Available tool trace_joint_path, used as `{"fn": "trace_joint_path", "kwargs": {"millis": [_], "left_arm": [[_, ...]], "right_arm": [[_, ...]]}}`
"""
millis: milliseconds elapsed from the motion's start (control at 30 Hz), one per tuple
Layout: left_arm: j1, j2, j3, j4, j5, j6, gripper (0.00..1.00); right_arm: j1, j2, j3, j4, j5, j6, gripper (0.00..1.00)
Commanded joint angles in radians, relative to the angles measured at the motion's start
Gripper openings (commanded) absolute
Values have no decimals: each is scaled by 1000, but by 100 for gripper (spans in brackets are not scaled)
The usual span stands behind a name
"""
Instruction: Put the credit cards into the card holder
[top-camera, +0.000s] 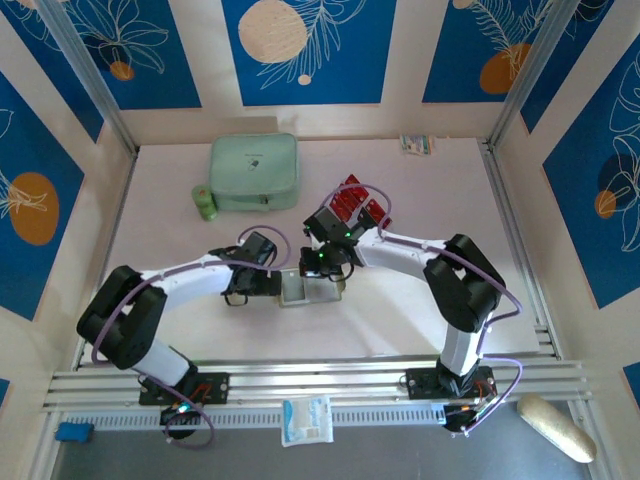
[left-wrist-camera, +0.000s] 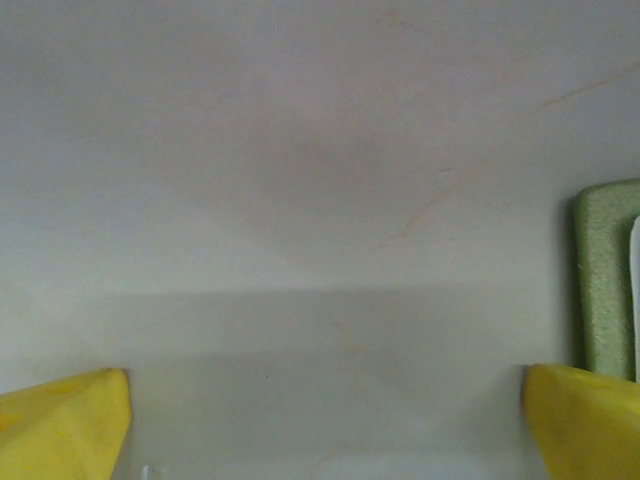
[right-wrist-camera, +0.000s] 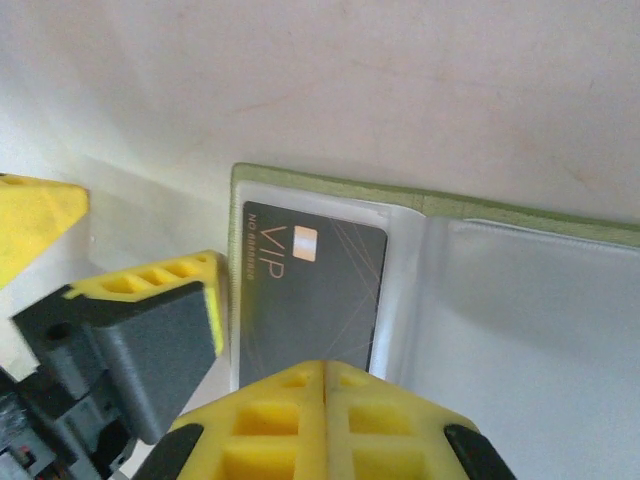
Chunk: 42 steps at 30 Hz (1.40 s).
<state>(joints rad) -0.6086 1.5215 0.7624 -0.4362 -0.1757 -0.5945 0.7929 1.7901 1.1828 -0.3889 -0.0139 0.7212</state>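
The card holder (top-camera: 296, 289) lies open on the table between my two grippers, olive-green rim (right-wrist-camera: 330, 185) around a pale silvery inside. A black credit card (right-wrist-camera: 310, 290) marked VIP sits in its left pocket. My right gripper (right-wrist-camera: 327, 365) is shut, its tip over the card's near edge, most likely pinching it. My left gripper (left-wrist-camera: 325, 385) is open just left of the holder, whose green edge (left-wrist-camera: 605, 280) shows beside the right finger. One left finger (right-wrist-camera: 150, 330) rests by the holder's left edge. More red and black credit cards (top-camera: 352, 198) lie behind the right gripper (top-camera: 325, 272).
A mint-green zip case (top-camera: 254, 172) stands at the back, with a small green object (top-camera: 205, 203) to its left. A small packet (top-camera: 417, 144) lies by the back wall. A white packet (top-camera: 306, 420) and a beige object (top-camera: 555, 427) sit at the near edge.
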Motion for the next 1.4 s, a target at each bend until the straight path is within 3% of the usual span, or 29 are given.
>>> {"fn": "trace_joint_path", "kwargs": {"millis": [0,400,600,1033,1367], "left_arm": [[9,11,47,4,72,39,100],[26,-91,67,-60,-2,4,100],[20,-159,88,-52,37,-63,100],[-127,-154,102,20,-7,-258,100],[-211,-31,153,39,-33,-281,100]], "right_arm": [[-3,-36,41,-76,41,-51,0],[-42,-52,39,-80,-3,-99,7],[-92,-78,9,-87,-33,-126,12],[-171,-24,-31,-52,-163,-165,14],[-184,34,-30,-36,-184,-176,11]]}}
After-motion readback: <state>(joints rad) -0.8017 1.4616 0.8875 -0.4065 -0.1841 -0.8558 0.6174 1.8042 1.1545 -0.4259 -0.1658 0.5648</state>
